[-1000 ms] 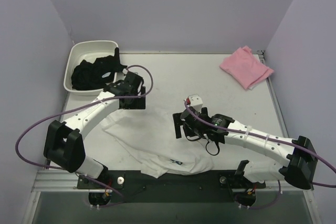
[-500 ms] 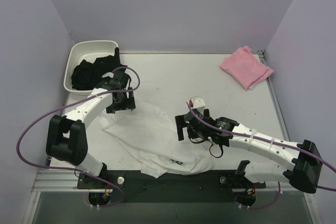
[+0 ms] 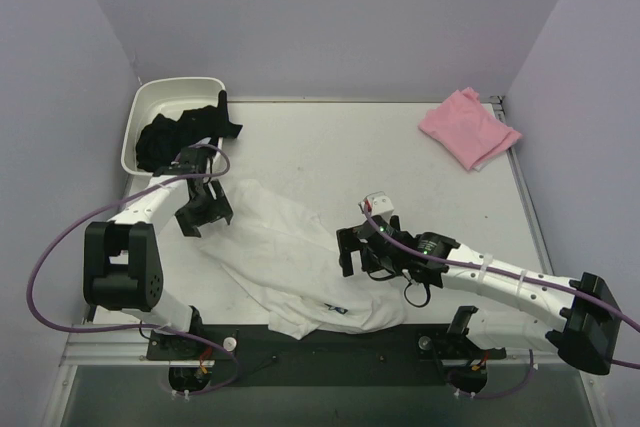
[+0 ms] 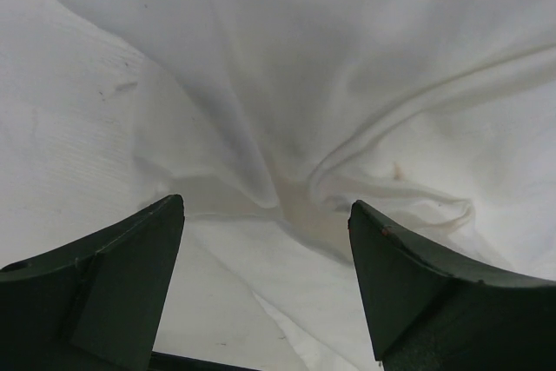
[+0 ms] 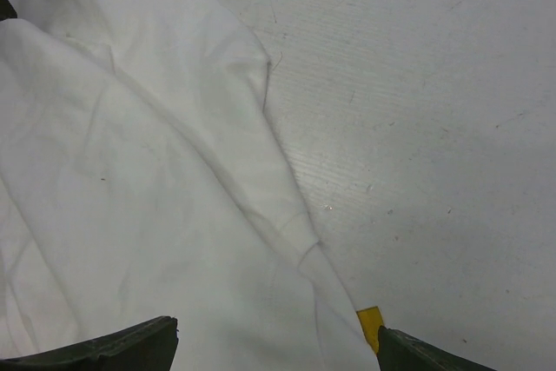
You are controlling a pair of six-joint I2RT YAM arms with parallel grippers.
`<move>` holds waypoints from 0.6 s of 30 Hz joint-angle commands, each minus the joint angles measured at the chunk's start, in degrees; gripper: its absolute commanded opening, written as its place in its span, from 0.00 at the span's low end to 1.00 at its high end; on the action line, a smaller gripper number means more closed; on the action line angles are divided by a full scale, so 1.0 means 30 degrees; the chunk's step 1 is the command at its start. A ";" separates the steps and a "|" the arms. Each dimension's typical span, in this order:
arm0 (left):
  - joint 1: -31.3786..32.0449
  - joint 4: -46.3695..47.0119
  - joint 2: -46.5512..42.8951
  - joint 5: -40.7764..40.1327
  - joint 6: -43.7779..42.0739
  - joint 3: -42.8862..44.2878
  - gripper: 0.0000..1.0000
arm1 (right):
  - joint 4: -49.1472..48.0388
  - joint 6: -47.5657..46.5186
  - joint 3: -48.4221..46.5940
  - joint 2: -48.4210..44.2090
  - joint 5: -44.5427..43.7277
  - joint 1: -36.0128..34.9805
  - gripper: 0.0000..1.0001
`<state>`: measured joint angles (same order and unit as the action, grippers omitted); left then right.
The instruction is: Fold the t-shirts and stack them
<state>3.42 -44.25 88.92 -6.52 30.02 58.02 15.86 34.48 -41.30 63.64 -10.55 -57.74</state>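
Cloth of the white t-shirt lies bunched on the desk between our left jaws, released wide, perhaps touching it; our right jaws, released too, hang over its edge, yellow tag beside one tip. Pink t-shirt sits well beyond them.

Free passage is offered by the bare worktop across its far middle. The far corners are blocked by the tub and the pink t-shirt.
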 commanded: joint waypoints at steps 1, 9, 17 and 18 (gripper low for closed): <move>0.0061 0.1125 -0.0638 0.1558 0.0598 -0.0589 0.86 | -0.0569 -0.0009 0.0289 -0.0470 0.0146 0.0114 1.00; 0.1082 0.1625 -0.0433 0.2175 0.1038 -0.0913 0.75 | -0.0979 -0.0009 0.0699 -0.0441 0.0351 0.0173 1.00; 0.4219 0.0657 -0.0169 0.2175 0.2178 0.1812 0.75 | -0.1184 0.0167 0.0787 -0.0235 0.0586 0.0144 1.00; 0.4395 0.0658 -0.0169 0.2175 0.2268 0.1900 0.75 | -0.1126 0.0196 0.0817 -0.0294 0.0557 0.0172 1.00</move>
<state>14.20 -42.52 88.97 -0.86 34.04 59.96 13.02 34.52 -39.40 63.22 -8.78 -57.67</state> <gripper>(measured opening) 0.750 0.999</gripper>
